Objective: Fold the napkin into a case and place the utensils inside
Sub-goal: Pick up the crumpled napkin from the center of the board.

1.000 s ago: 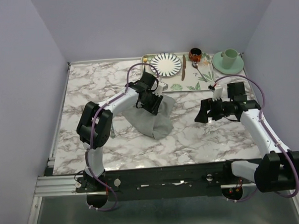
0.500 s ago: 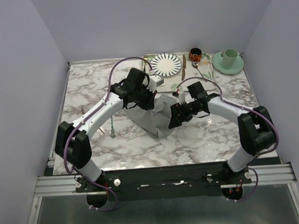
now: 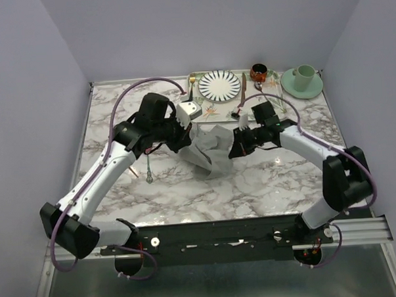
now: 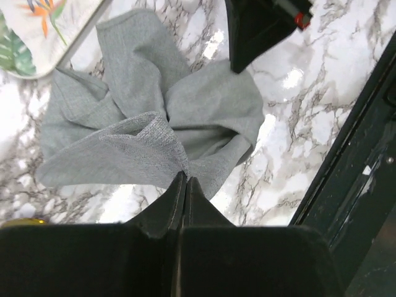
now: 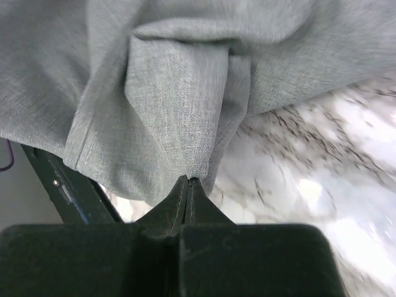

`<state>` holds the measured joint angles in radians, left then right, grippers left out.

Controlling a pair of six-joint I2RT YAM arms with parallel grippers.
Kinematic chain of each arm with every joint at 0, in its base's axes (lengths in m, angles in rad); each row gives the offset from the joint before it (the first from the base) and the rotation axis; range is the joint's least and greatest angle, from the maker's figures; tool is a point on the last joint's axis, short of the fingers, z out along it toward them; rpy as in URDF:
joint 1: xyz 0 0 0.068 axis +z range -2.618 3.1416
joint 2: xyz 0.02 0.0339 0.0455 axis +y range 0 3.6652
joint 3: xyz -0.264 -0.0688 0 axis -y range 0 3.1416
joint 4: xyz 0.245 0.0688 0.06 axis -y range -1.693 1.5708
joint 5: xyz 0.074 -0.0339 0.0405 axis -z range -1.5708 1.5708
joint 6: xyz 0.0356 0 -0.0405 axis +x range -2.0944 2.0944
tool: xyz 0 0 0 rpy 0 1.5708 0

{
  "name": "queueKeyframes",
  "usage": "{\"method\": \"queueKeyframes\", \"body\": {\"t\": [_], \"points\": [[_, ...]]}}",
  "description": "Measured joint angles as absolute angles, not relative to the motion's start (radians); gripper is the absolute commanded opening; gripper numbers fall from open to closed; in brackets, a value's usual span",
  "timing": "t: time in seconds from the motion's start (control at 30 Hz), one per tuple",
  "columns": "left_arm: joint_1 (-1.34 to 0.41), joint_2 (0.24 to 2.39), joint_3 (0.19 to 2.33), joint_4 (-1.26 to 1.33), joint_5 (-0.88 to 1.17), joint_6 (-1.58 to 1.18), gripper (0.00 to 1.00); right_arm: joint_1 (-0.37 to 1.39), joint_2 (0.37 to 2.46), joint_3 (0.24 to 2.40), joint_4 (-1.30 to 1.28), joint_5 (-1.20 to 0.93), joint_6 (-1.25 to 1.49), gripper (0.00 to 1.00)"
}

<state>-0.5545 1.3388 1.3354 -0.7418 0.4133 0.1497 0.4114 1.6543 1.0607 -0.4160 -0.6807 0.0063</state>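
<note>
The grey napkin (image 3: 212, 156) lies crumpled in the middle of the marble table, lifted at both sides. My left gripper (image 3: 184, 136) is shut on its left edge; in the left wrist view the jaws (image 4: 185, 180) pinch a raised fold of the napkin (image 4: 148, 124). At the right edge my right gripper (image 3: 234, 151) is shut as well, and the right wrist view shows its tips (image 5: 193, 180) biting a hanging fold of the napkin (image 5: 173, 105). The spoon (image 3: 148, 170) with the pale-green handle and the thin pink fork (image 3: 134, 171) lie on the table to the left.
At the back stands the leaf-patterned tray (image 3: 252, 111) with a striped plate (image 3: 219, 85), a knife (image 3: 243, 89) and other cutlery. A small dark cup (image 3: 258, 71) and a green cup on a saucer (image 3: 303, 79) sit at the back right.
The right arm swung in from the right and shut on the napkin's right edge. The left gripper shut on the left edge and pulled leftward, and the cloth bunched up.
</note>
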Motion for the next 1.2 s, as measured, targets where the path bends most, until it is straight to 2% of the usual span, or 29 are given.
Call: {"method": "queueKeyframes", "body": {"t": [0.23,0.37,0.43,0.47,0.5,0.57,0.6,0.63,0.7,0.8,0.83,0.87,0.97,1.07,1.2], "points": [[-0.592,1.091,1.286,-0.810,0.484,0.306,0.00,0.260,1.324,1.039,-0.542,-0.633,-0.094,0.01],[-0.726,0.974,1.148,-0.836,0.495,0.396,0.00,0.257,1.287,1.003,-0.628,-0.577,-0.184,0.01],[-0.824,0.944,0.999,-0.858,0.497,0.453,0.01,0.261,1.315,0.991,-0.694,-0.545,-0.237,0.01],[-0.854,0.944,0.935,-0.867,0.496,0.480,0.11,0.262,1.338,0.986,-0.725,-0.528,-0.266,0.01],[-0.873,0.958,0.886,-0.875,0.494,0.515,0.33,0.262,1.351,0.983,-0.753,-0.511,-0.294,0.04],[-0.896,0.981,0.807,-0.894,0.470,0.559,0.55,0.263,1.365,0.976,-0.817,-0.486,-0.361,0.35],[-0.909,0.986,0.781,-0.913,0.448,0.582,0.68,0.266,1.365,0.976,-0.863,-0.472,-0.402,0.69],[-0.916,0.986,0.772,-0.935,0.426,0.600,0.70,0.267,1.365,0.976,-0.879,-0.457,-0.432,0.77],[-0.912,0.986,0.781,-0.951,0.402,0.603,0.73,0.266,1.367,0.979,-0.934,-0.440,-0.474,0.81],[-0.741,1.010,0.840,-0.970,0.431,0.604,0.73,0.265,1.376,1.010,-0.973,-0.439,-0.489,0.81],[-0.659,1.032,0.870,-0.969,0.456,0.603,0.73,0.265,1.384,1.034,-0.972,-0.444,-0.473,0.81],[-0.500,1.085,0.934,-0.961,0.495,0.593,0.73,0.265,1.400,1.061,-0.966,-0.450,-0.460,0.80],[-0.284,1.227,1.054,-0.910,0.543,0.552,0.74,0.266,1.484,1.187,-0.923,-0.479,-0.395,0.75],[-0.209,1.360,1.123,-0.850,0.580,0.480,0.74,0.283,1.637,1.376,-0.850,-0.496,-0.292,0.69],[-0.197,1.521,1.174,-0.739,0.597,0.343,0.74,0.341,1.826,1.573,-0.746,-0.468,-0.151,0.69]]}}
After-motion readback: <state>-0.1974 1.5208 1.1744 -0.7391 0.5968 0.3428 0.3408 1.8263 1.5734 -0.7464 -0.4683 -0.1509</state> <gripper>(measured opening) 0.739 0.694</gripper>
